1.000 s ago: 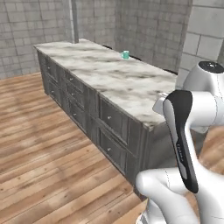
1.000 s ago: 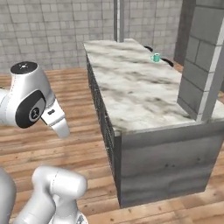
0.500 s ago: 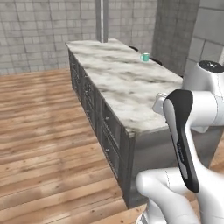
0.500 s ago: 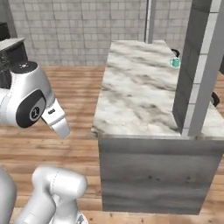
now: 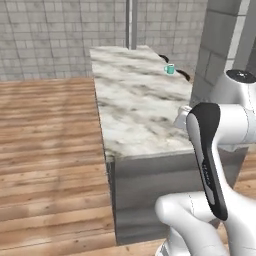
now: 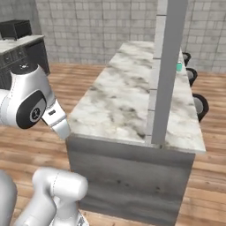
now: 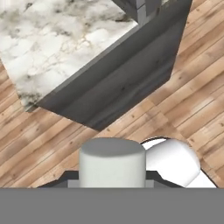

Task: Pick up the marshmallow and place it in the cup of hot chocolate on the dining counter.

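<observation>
Grey tile walls and plank flooring surround the dining counter (image 5: 140, 110). Low in the hand view, the gripper (image 7: 112, 177) is clamped on the marshmallow (image 7: 112, 162). The cup of hot chocolate (image 5: 170, 69) sits at upper right of the left base view, well apart. Risks: the soft block could slip while being carried, or the arm could clip the grey pillar (image 6: 166, 70).

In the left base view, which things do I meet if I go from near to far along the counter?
Dark grey end panel of the dining counter → its white-and-grey veined marble top → small teal cylindrical cup → grey tiled back wall.
</observation>
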